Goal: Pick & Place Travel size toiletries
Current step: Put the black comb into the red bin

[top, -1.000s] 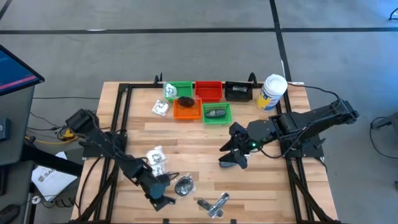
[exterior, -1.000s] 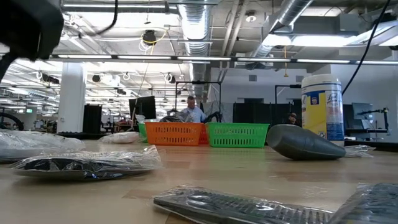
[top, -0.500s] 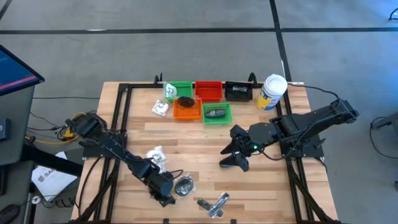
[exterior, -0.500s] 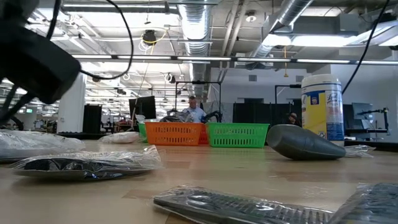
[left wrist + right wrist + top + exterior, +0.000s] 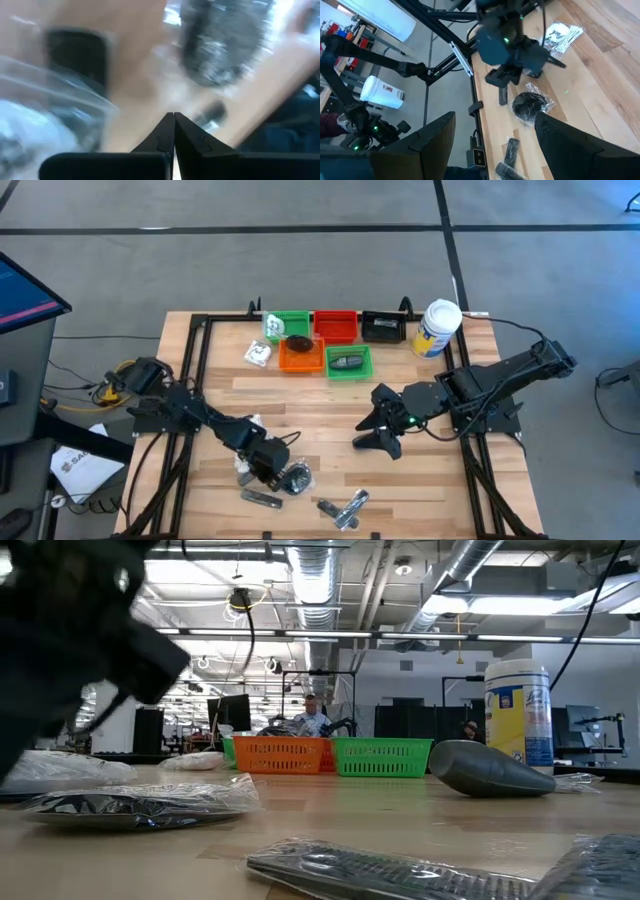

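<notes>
Left gripper (image 5: 264, 472) fingers together, empty, low at table's 7 o'clock beside bagged black round piece (image 5: 296, 477). Right gripper (image 5: 378, 436) spread wide, empty, bare wood (image 5: 330, 405) around. Only low view shows dark grey oval (image 5: 490, 771) outside trays. Silvery sachets (image 5: 345, 508) near 6 o'clock edge.

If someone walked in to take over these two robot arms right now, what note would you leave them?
Left gripper: fingers shut, holding nothing visible, low over the table's near edge beside the black round piece in plastic.
Right gripper: fingers open, empty, waiting mid-table.
Done: one dark grey oval in the green tray, one dark piece in the orange tray.
Left on the table: clear packet with white contents, the black round piece, silvery sachets by the near edge, a packet beside the trays.
</notes>
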